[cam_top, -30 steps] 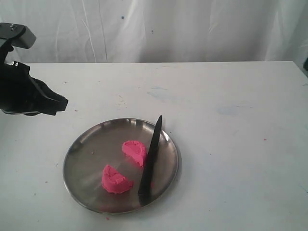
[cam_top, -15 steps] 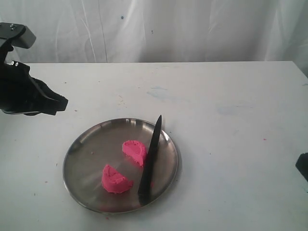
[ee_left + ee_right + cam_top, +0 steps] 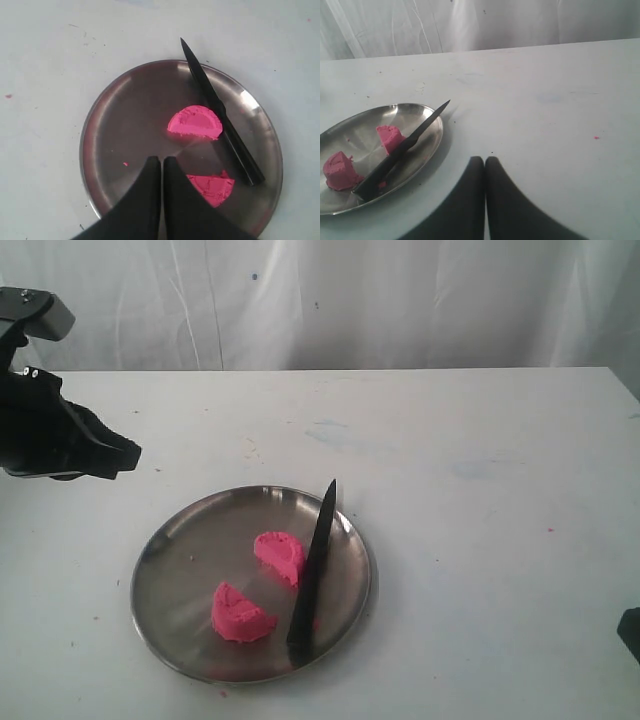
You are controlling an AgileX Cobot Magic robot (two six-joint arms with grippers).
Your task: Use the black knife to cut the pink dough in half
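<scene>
— What is sitting on the white table (image 3: 480,440)?

— A round steel plate (image 3: 172,558) is resting near the front, left of the middle. The left gripper (image 3: 161,161) is hanging to the plate's left, fingers pressed together, holding nothing. The right gripper (image 3: 484,161) is waiting by the table's right edge, likewise closed and empty.

— And the knife?

— The black knife (image 3: 313,565) is lying across the plate's right side, its tip poking over the far rim. The pink dough (image 3: 280,555) is lying in two halves: one is touching the blade, and the other half (image 3: 241,614) is sitting apart, nearer the front.
</scene>
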